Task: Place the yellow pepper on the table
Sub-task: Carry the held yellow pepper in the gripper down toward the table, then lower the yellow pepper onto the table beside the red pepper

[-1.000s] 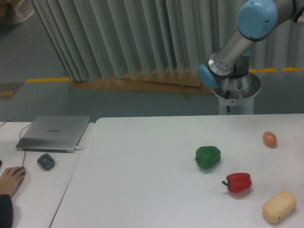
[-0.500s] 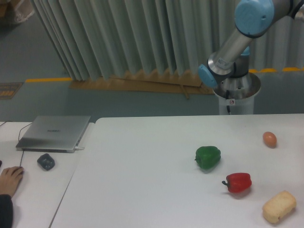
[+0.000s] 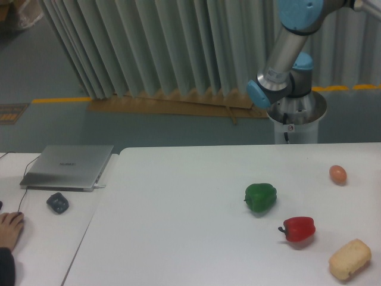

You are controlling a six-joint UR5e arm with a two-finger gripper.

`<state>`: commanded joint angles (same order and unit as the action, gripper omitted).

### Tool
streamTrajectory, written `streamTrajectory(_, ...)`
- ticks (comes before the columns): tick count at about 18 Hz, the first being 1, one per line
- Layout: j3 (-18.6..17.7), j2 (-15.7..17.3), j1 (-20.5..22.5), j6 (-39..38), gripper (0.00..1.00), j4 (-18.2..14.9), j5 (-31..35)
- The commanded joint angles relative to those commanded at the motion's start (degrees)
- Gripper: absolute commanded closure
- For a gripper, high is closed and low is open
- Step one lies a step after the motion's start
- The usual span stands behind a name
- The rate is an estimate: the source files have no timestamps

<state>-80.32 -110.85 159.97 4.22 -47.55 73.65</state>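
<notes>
Yellow pepper: not showing anywhere in this view; it is lying neither on the surface [image 3: 178, 238] nor in any visible part of the arm, so its place cannot be told.
Hand: out of frame, somewhere above the top right edge; whether it is released, clenched or grasping the pepper cannot be told.
Arm: only the blue-capped joints [image 3: 300, 12] and the silver pedestal [image 3: 296, 116] are showing, at the far right behind the surface.
Already on the surface: a green pepper [image 3: 261, 197] right of centre, a red pepper [image 3: 299, 229] nearer and to its right, an egg-like orange object [image 3: 338, 174] at the far right, a beige bread-like block [image 3: 350, 259] in the near right corner.
Free ground: the left and middle of the surface are lying bare.
Doing the step well: likely bringing the pepper down over that bare middle, well apart from the green pepper, lowering until it is resting before letting go so the lobed body is not rolling.
Side desk: a laptop [image 3: 68, 167], a dark mouse [image 3: 58, 202] and a person's hand [image 3: 9, 229] on the left.
</notes>
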Motion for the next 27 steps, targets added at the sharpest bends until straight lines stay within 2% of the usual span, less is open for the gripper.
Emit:
streamTrajectory(3, -0.6, 2.0, -3.7, 1.3, 0.39, -2.2, 1.0)
streamTrajectory(4, -0.6, 2.7, -5.8, 3.8, 0.39, -3.3, 1.7)
streamTrajectory(8, -4.0, 6.6, -8.4, 30.2, 0.42, -9.7, 4.8)
streamTrajectory(10, -4.9, 7.4, -8.8, 44.3, 0.42, -13.5, 9.2)
streamTrajectory(12, -5.5, 7.7, -11.5, 57.6, 0.42, -17.0, 17.2)
streamTrajectory(14, -7.9, 7.5, -15.3, 60.6, 0.42, -18.5, 27.8)
streamTrajectory(17, -11.4, 7.4, -19.1, 60.8, 0.42, -18.1, 34.4)
streamTrajectory(21, -14.6, 7.5, -22.5, 61.3, 0.42, -17.7, 38.7)
streamTrajectory(24, -16.6, 7.7, -23.6, 64.3, 0.41, -17.7, 40.2)
streamTrajectory(26, -17.0, 7.6, -23.6, 66.6, 0.41, -17.8, 39.7)
streamTrajectory(27, -17.0, 7.6, -23.4, 68.0, 0.41, -17.9, 37.5)
